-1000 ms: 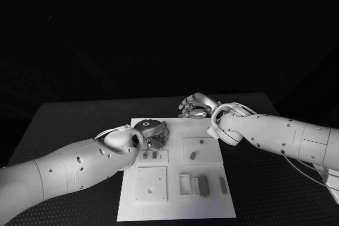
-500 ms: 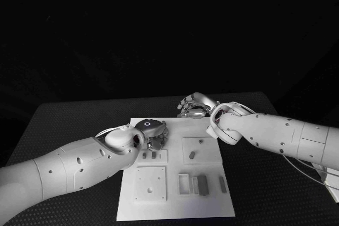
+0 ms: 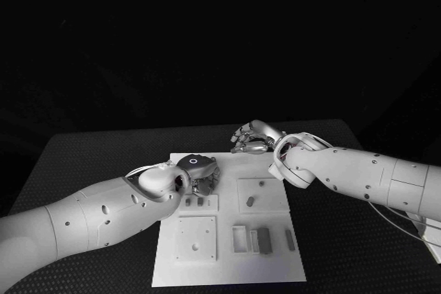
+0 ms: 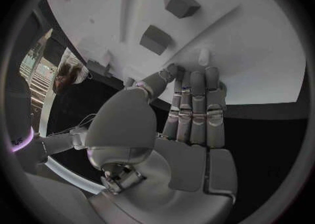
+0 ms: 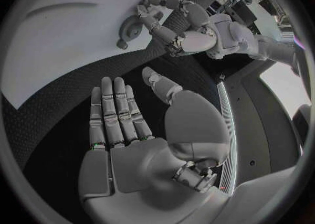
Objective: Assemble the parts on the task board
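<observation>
Head view: left hand over the far left corner of the task board, right hand off its far edge.

Task board [image 3: 230, 268] lies lengthwise, its long axis running from 12 to 6 o'clock. Left hand [image 3: 199, 175] hovers low over its 11 o'clock corner; in the left wrist view the same hand [image 4: 190, 114] has its fingers curled toward the thumb, grasping nothing, fingertips [image 4: 197, 74] at or just above the white surface. Two small grey parts [image 4: 157, 39] stand directly beyond those fingertips; in the head view these parts [image 3: 194, 203] lie toward 6 o'clock from the hand. Right hand [image 3: 252, 139] hangs past the board's 12 o'clock edge, over the black table [image 3: 83, 160], fingers extended and empty [image 5: 121, 124]. By this judgement the left hand is the nearer to the parts, and a short reach along the board's long axis meets them.
</observation>
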Action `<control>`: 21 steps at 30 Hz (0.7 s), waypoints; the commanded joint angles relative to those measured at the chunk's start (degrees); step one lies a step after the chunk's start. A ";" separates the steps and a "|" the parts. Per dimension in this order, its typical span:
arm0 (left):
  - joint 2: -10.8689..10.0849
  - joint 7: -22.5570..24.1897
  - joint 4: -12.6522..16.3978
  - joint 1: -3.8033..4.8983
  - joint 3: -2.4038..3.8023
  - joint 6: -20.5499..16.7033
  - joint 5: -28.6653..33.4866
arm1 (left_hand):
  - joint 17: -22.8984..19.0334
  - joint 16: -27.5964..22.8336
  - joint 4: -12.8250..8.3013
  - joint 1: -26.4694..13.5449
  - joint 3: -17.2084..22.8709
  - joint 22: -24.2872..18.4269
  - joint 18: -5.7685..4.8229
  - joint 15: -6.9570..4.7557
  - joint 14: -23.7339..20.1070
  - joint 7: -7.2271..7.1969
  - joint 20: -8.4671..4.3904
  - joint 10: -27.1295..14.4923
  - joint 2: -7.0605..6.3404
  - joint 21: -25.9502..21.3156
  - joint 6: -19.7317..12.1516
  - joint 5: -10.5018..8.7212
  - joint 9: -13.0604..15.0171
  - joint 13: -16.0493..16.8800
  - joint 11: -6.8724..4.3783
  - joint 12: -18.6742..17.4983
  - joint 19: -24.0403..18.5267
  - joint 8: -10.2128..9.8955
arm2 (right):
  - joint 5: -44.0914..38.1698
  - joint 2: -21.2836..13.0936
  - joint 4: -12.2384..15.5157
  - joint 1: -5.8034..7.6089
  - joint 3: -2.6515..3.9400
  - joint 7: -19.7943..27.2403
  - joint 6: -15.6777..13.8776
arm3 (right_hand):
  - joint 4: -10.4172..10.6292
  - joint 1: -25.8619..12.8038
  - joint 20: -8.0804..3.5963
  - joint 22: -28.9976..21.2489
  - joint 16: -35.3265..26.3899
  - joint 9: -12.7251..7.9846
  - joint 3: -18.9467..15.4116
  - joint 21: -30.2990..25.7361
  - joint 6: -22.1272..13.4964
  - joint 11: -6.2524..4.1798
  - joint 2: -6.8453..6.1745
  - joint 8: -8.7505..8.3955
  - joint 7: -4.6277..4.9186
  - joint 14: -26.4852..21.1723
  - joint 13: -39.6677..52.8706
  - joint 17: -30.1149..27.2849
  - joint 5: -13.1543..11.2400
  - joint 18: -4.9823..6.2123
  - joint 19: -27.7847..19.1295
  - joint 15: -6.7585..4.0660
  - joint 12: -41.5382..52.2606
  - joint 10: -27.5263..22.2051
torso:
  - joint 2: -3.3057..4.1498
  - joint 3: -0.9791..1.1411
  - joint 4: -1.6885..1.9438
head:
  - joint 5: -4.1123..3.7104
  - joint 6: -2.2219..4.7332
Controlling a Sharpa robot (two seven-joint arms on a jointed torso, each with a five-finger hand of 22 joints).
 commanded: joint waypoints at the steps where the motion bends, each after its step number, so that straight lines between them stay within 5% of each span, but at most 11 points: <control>1: -0.24 -0.96 -0.30 -1.04 -0.89 5.32 -1.40 | 0.37 0.35 -0.05 0.48 0.16 0.34 1.18 -0.25 0.88 -0.10 -0.23 0.92 0.51 0.52 0.84 -0.14 0.16 0.27 -0.27 0.36 0.83 0.42 | -0.05 0.07 0.02 -0.02 0.02 0.59 0.61 | -0.06 -0.08 0.07 0.07 -0.34 -0.07 -0.33 -0.29 -0.41 0.21 0.09 0.25 -0.11 0.37 -0.10 0.09 -0.09 -0.74 -0.10 0.20 -0.16 0.24 | -0.01 -0.03 0.01 | 0.05 0.01; 12: -0.65 -0.60 -0.21 -1.11 -0.88 1.75 -1.50 | 2.14 1.40 -0.08 1.27 1.41 1.83 1.32 -1.94 4.67 -1.40 -1.81 4.69 1.81 1.89 4.04 -0.10 0.94 1.50 -1.89 0.75 4.56 1.82 | 0.00 0.17 -0.09 -0.02 0.03 0.72 0.59 | 0.00 -0.20 0.08 0.13 -0.48 -0.12 -0.39 -0.36 -0.41 0.21 0.08 0.28 -0.11 0.42 -0.30 0.17 -0.09 -0.74 -0.09 0.21 -0.11 0.26 | -0.01 -0.04 0.03 | 0.19 -0.04; 21: -1.10 0.01 -0.25 -1.13 -0.85 -1.31 -1.50 | 2.49 1.48 -0.05 1.32 1.74 2.13 1.34 -2.24 5.57 -1.60 -2.14 5.24 2.00 2.14 4.45 -0.14 1.11 1.73 -2.10 0.65 5.46 1.94 | 0.01 0.20 -0.09 -0.02 0.03 0.82 0.52 | 0.01 -0.23 0.08 0.17 -0.56 -0.15 -0.41 -0.41 -0.40 0.21 0.07 0.29 -0.12 0.44 -0.42 0.22 -0.09 -0.73 -0.09 0.21 -0.08 0.27 | 0.01 0.00 -0.03 | 0.36 0.09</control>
